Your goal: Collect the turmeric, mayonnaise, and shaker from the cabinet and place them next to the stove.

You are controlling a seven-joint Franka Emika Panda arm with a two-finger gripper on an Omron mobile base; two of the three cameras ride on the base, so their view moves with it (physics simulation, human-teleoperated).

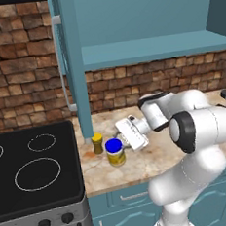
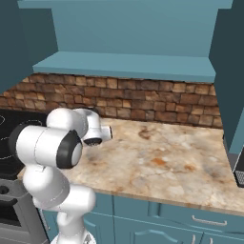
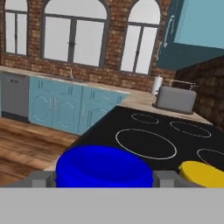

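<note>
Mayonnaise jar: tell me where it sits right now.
In the left base view the mayonnaise stands on the counter just right of the stove, beside the turmeric, with the gripper around it.

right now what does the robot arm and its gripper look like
The arm is glossy white, built of thick rounded segments with dark bands at the joints. The gripper has a flat white boxy body. In the hand view its fingertips show as small grey blocks. No cables visible, but dark markings on the gripper's body.
</note>
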